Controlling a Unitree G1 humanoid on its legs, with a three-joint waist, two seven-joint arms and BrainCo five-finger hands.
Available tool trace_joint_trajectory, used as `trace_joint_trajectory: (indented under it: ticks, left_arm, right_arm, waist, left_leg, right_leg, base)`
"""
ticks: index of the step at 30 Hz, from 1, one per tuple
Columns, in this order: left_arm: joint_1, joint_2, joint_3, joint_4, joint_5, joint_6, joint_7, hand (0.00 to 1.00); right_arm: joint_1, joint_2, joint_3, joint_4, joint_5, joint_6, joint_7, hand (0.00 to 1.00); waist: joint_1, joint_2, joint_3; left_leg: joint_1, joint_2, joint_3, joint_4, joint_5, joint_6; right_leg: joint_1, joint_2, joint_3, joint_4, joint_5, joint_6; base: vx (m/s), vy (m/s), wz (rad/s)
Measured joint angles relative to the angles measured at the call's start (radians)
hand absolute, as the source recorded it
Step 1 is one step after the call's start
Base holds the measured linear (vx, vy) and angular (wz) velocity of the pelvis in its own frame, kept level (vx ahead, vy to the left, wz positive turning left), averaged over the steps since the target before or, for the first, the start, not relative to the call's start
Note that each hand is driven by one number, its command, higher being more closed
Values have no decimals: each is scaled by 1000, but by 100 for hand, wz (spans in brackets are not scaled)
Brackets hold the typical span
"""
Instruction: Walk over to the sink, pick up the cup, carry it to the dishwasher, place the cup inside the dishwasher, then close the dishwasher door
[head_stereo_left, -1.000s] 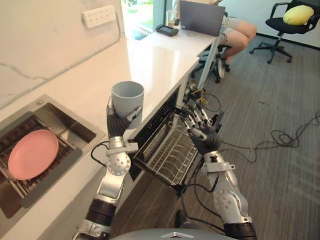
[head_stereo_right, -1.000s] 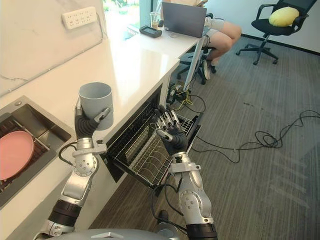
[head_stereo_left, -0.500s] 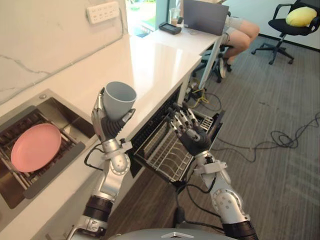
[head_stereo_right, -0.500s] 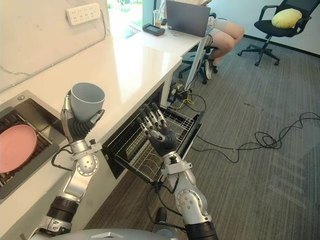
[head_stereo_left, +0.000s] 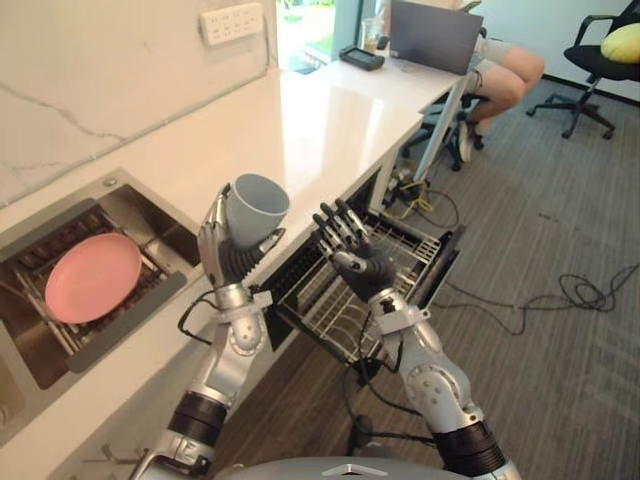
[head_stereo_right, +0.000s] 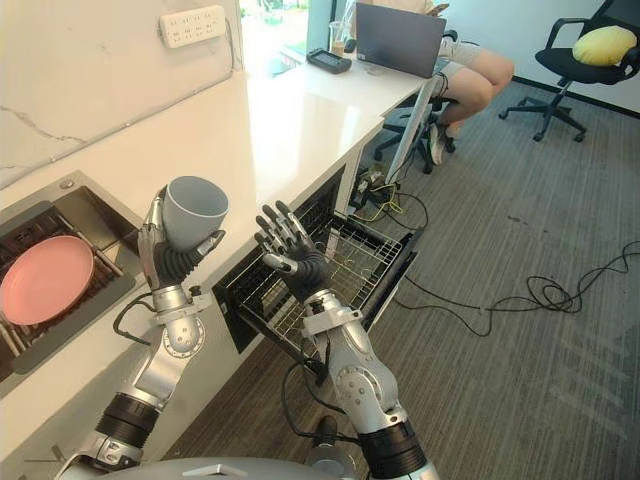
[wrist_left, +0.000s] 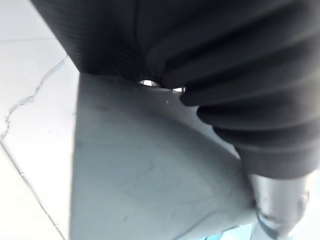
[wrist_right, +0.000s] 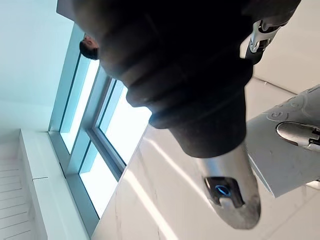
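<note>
Changed: the cup (head_stereo_left: 256, 208) stood upright a second ago and is now tipped; the right hand (head_stereo_left: 358, 264) has drawn closer to it.
Cup: grey, held up in the left hand (head_stereo_left: 228, 256) near the front edge of the counter (head_stereo_left: 300, 120), between the sink (head_stereo_left: 170, 235) and the dishwasher rack (head_stereo_left: 410, 245).
Axis: leaning, with the mouth up and toward the robot's right and the base down in the palm.
Left hand: fingers and thumb curled round the cup's lower wall.
Right hand: raised over the pulled-out rack, fingers (head_stereo_left: 335, 222) straight and spread, clear of the cup.
Sink: a pink plate (head_stereo_left: 92, 277) lies inside.
</note>
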Motion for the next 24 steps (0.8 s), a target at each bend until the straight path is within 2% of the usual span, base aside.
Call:
trace_joint_trajectory:
  ticks: [6,13,18,24]
  left_arm:
    - [0,11,-46,0,0,2,1,100]
    - [-3,14,-99,0,2,22,0,100]
    - [-19,15,-133,-1,2,28,-2,100]
    - [-47,15,-187,-1,0,44,-37,100]
  right_arm:
    - [-16,-7,9,23,-3,2,-51,0]
    - [-76,-6,50,26,-72,2,-124,0]
    - [-99,-6,59,67,-79,2,-176,0]
    - [-146,-2,89,71,-79,9,-218,0]
  waist:
    - [4,-9,-6]
    - [8,-17,-12]
    - [12,-18,-15]
    - [13,-14,-23]
  left_leg:
    - [2,-8,-11,-28,21,2]
    - [2,-12,-22,-37,31,5]
    - [6,-18,-25,-57,45,6]
    - [12,-20,-25,-69,52,3]
  right_leg:
    - [-1,-2,-9,0,1,-1]
    - [0,-4,-10,0,4,-2]
    - [0,-7,-10,0,6,-2]
    - [0,-5,-8,0,6,-2]
  base:
    - [-35,25,6]
    - [-36,23,3]
    - [-36,21,4]
    - [-22,6,0]
